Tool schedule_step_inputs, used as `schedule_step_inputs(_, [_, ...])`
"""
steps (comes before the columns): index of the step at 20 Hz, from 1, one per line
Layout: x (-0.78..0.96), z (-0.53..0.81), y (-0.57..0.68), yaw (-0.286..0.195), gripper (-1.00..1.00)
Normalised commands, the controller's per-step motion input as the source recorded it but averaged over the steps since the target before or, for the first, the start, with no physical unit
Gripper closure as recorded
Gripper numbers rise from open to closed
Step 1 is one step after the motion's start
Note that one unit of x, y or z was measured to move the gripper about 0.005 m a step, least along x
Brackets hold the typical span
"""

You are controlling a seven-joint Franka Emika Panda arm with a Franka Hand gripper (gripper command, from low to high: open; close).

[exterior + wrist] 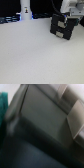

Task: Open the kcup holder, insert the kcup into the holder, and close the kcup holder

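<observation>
The kcup holder (61,27) is a black boxy unit with two pale front handles, standing on the white table at the exterior view's upper right. My gripper (66,17) hangs from the white arm and is right at the holder's top rear edge. Its jaws are too small and blurred to read. The wrist view is filled with the holder's dark surface (40,129), very close and out of focus. The kcup with the green top is likely the teal patch at the wrist view's left edge.
A tall white bottle-shaped post (25,11) stands at the back on the exterior view's left. Dark clutter lines the table's back edge (10,20). The white table (35,55) spreads in front of the holder. A teal patch (4,106) shows in the wrist view.
</observation>
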Motion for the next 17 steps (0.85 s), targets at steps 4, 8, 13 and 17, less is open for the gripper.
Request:
schedule_step_inputs(4, [-0.06,0.76,0.45,0.007,-1.0])
schedule_step_inputs(8, [0.04,0.15,0.04,-0.012,-1.0])
schedule_step_inputs(13, [0.0,0.01,-0.02,0.004,-1.0])
schedule_step_inputs(17, [0.02,0.01,0.0,-0.001,-1.0])
